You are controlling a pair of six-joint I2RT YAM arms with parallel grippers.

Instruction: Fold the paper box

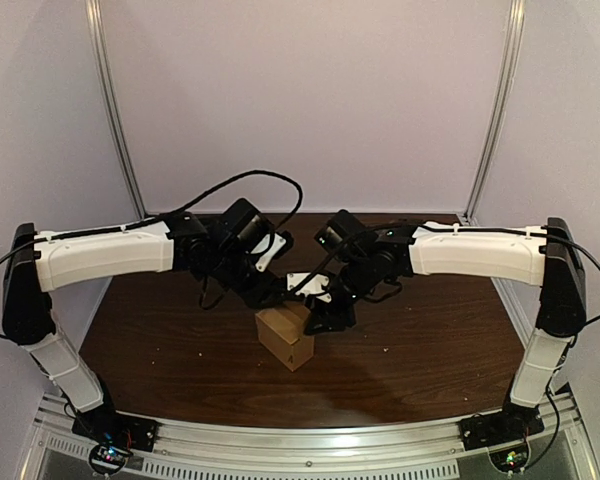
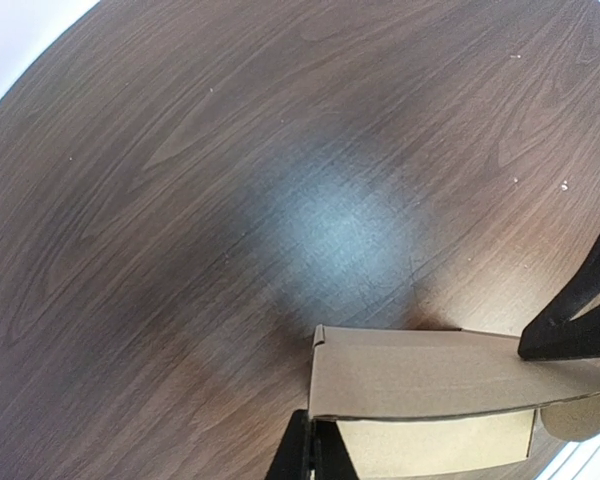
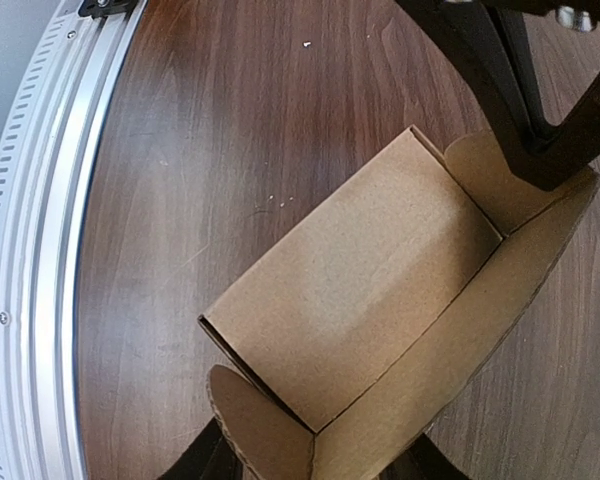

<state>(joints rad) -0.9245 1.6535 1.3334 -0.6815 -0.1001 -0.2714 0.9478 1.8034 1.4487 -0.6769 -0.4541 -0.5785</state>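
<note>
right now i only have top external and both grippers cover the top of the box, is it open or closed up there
Observer: Closed. The right wrist view looks down on the flat panel covering the paper box. It shows bare cardboard on top and nothing of the inside.
Operator: ok are the end flaps tucked in
Observer: No. A rounded flap at the near end and another at the far end are both loose. Neither lies across the top.
Operator: where is the left arm holding it
Observer: In the left wrist view the left gripper has its fingers closed together on the thin edge of a box wall, just below a corner.
</note>
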